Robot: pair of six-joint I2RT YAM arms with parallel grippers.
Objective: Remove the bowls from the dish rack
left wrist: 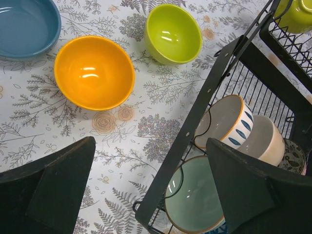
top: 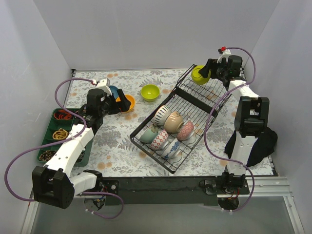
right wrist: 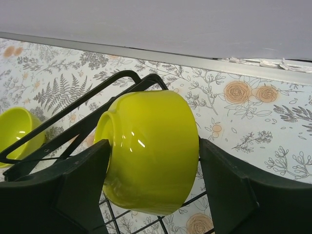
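Observation:
The black dish rack (top: 195,105) lies across the table's middle right. A lime-yellow bowl (top: 200,74) lies on its side in the raised far tier. My right gripper (top: 208,72) is closing on it, one finger at its foot and one at its rim; it also shows in the right wrist view (right wrist: 148,151). The base holds striped (top: 161,115), beige (top: 173,122), pink (top: 185,130), pale-green (top: 149,134) and two patterned bowls. Orange (left wrist: 94,72), blue (left wrist: 27,27) and lime (left wrist: 173,33) bowls sit on the table. My left gripper (left wrist: 150,141) is open and empty beside the rack's left edge (left wrist: 195,126).
A green compartment tray (top: 58,131) with small items stands at the table's left edge. White walls close in the back and both sides. My right arm's cable loops over the rack's right side (top: 214,112).

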